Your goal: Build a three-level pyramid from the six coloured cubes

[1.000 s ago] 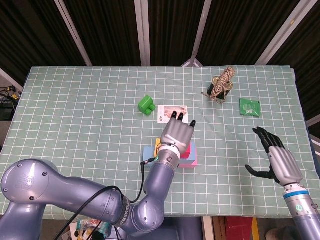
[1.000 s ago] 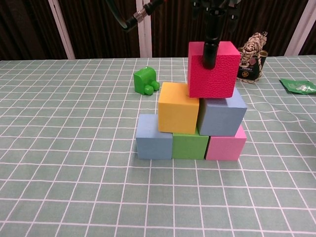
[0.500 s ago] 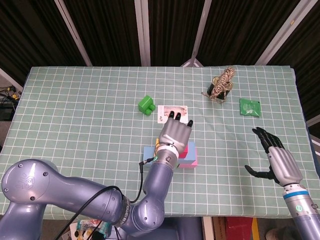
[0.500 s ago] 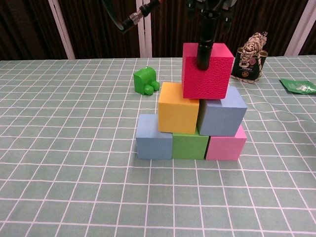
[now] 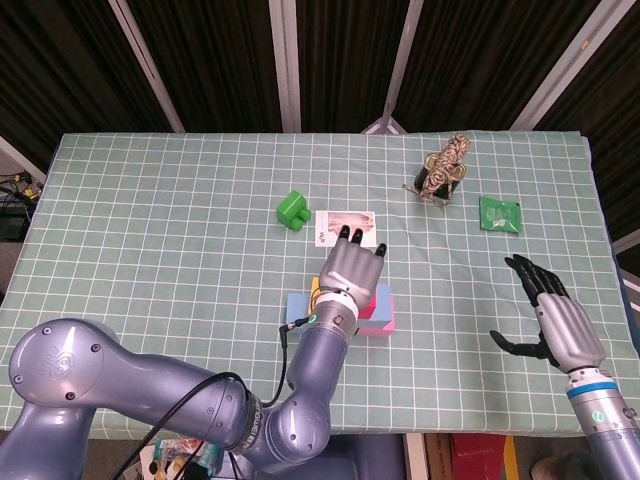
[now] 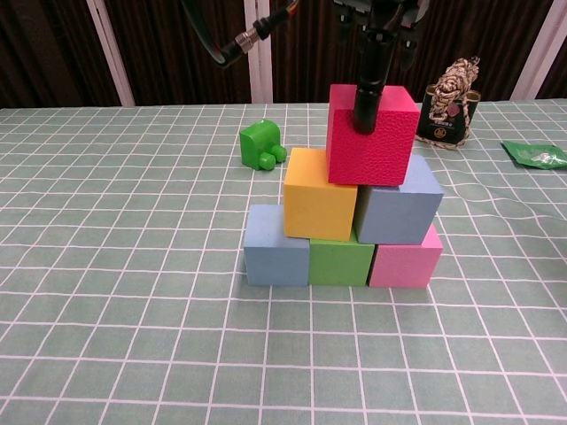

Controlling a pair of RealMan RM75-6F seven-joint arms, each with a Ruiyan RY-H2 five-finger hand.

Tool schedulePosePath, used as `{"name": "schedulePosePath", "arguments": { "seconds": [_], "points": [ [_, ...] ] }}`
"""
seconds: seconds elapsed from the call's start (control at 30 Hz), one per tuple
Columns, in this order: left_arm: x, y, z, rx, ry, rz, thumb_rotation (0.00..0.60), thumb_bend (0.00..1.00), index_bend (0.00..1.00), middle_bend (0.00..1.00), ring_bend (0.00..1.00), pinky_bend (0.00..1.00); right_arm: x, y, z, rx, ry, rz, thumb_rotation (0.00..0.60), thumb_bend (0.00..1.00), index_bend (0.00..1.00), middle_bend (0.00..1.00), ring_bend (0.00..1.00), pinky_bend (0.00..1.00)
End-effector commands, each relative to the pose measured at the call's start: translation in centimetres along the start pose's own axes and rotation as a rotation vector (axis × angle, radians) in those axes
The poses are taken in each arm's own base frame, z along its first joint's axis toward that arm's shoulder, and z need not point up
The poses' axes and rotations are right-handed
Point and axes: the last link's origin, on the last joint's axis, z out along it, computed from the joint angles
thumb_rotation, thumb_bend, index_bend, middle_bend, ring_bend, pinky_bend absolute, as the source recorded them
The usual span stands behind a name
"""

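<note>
In the chest view, the pyramid stands in the middle of the frame on the bench [image 6: 106,354], which has a green checked cloth. The lowest row has a light blue cube [image 6: 275,258], a green cube [image 6: 338,262] and a pink cube [image 6: 406,261], side by side and touching. Above them sit an orange cube [image 6: 319,205] and a grey-blue cube [image 6: 399,211]. The red cube [image 6: 372,135] is on the top, over the seam between these two and a little more to the right. It is a little tilted.

The left robot hand [image 5: 352,268] is over the stack near the centre of the head view. It grips the red cube, and one dark finger [image 6: 367,97] lies on the front face of this cube.

The right robot hand [image 5: 552,315] is at the lower right of the head view, well apart from the cubes. Its fingers are spread and it holds nothing.
</note>
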Motion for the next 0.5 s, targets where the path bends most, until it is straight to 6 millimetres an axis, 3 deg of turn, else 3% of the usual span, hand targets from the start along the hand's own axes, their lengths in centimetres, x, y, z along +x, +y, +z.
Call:
{"name": "schedulePosePath", "arguments": {
  "seconds": [0.03,0.5],
  "points": [
    [-0.04,-0.01,0.00,0.001,-0.003,0.002,0.600,0.35,0.01,0.39,0.00,0.03,0.00,-0.01,0.00,0.000,0.000,0.001,0.600,0.26,0.00,0.00,0.00,0.00],
    [0.32,0.10,-0.25,-0.001,0.000,0.006,0.600,0.34,0.01,0.34,0.00,0.03,-0.04,-0.06,-0.03,0.001,-0.001,0.000,0.600,0.26,0.00,0.00,0.00,0.00]
  ]
}}
